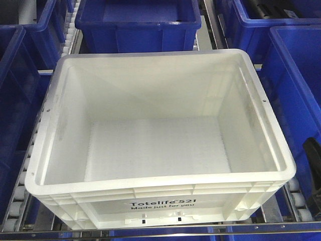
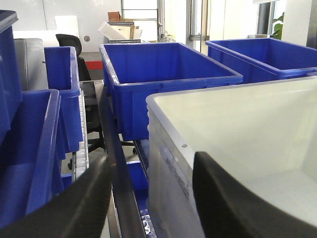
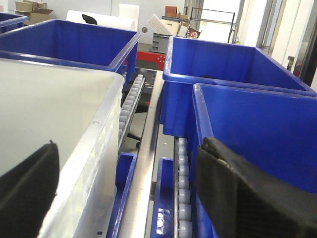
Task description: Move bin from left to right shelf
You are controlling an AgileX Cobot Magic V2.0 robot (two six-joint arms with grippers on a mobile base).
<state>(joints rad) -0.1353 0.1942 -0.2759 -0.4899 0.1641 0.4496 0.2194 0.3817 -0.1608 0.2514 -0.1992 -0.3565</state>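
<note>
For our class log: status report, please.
Both tools open, not yet straddling side walls of the white bin. Bin empty, on rollers. Blue crates close on all sides.

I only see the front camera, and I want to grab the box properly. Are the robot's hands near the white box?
Observer: Yes. The left gripper is open, with the bin's left wall ahead of its fingers.
Operator: And the other hand?
Observer: The right gripper is open too, neither finger over the bin yet.
Operator: What's next to that hand?
Observer: A blue crate just behind it, with a row of white rollers running alongside.
</note>
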